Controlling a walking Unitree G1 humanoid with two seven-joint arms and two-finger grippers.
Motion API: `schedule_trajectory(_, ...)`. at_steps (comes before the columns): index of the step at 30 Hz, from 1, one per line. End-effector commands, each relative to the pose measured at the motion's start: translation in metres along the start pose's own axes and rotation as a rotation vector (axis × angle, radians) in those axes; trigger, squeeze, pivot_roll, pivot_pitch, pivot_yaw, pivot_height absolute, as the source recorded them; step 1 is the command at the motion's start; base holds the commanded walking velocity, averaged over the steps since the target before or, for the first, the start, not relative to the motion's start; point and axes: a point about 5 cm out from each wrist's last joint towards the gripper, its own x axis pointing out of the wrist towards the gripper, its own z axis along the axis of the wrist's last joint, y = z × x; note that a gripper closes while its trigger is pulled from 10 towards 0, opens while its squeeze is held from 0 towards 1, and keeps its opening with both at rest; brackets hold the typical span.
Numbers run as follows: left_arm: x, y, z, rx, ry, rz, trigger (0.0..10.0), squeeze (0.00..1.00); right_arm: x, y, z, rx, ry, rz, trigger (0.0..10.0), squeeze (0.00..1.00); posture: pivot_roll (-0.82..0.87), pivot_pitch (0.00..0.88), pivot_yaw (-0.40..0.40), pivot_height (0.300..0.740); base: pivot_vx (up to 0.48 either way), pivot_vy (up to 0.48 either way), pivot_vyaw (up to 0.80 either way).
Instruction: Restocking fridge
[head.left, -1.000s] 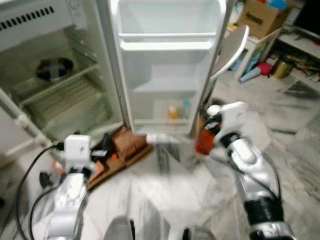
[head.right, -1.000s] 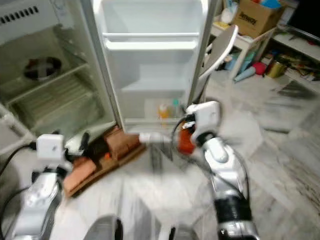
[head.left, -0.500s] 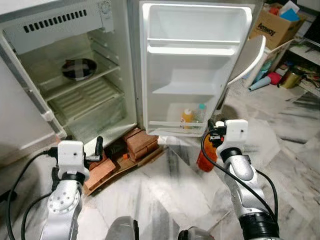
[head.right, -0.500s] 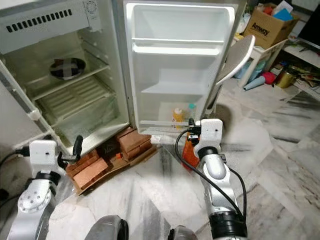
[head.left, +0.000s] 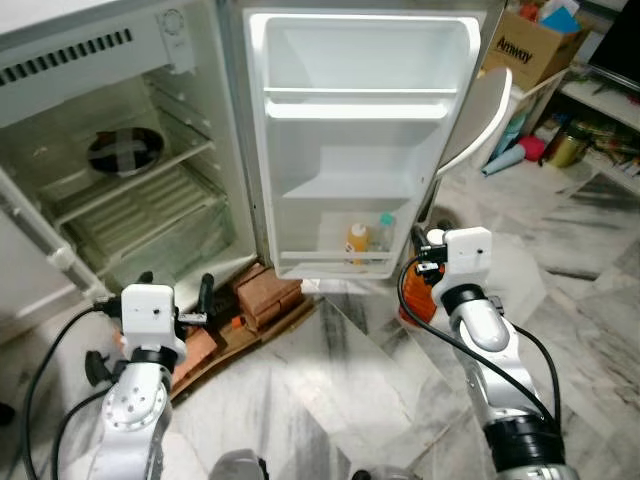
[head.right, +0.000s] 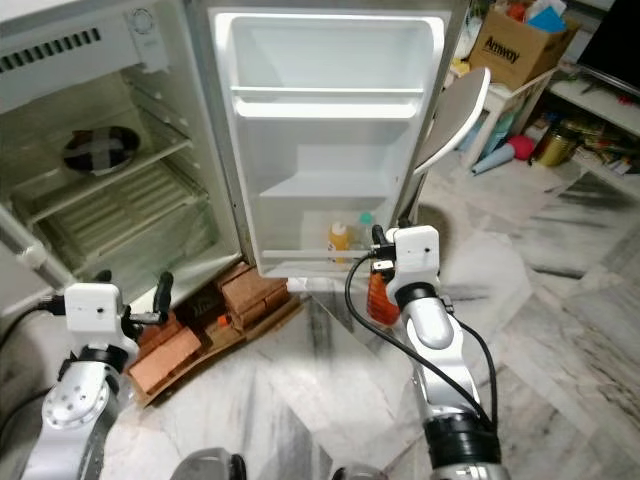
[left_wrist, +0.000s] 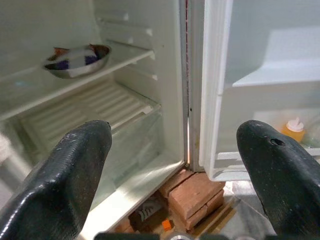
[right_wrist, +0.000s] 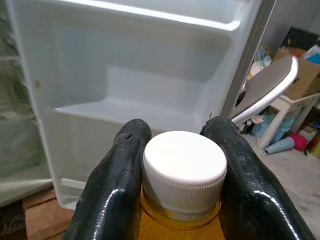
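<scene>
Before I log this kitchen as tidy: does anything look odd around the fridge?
Yes. The fridge stands propped on loose bricks and a board on the floor, an improvised base. Inside, a metal bowl sits alone on a shelf.

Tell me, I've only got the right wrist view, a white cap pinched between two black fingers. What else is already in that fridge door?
Observer: A small yellow bottle and a clear one with a teal cap stand in the bottom door shelf.
Operator: Is the left hand busy?
Observer: No, the left hand is open, facing the fridge's main compartment.
Operator: Anything inside there?
Observer: A metal bowl sits on the upper shelf.
</scene>
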Motion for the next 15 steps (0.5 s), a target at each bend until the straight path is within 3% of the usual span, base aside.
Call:
schedule_trajectory(1,0.0008,0.0007,0.0021,-0.005,-0.002,-0.009,10.0,0.00,0.0026,-0.0010,0.0068,-0.002,-0.029,-0.004,10.0,0.00,0.14,0.101,-0.030,0.740,0.322,0.352,0.00)
schedule_trajectory(15,0.0022,-0.0059,0.0011,0.011,-0.006,-0.053,10.0,0.00,0.0058,-0.0036,0.0088,-0.032,-0.042,-0.004,10.0,0.00,0.13,0.097,-0.035,0.740,0.306,0.340,0.00)
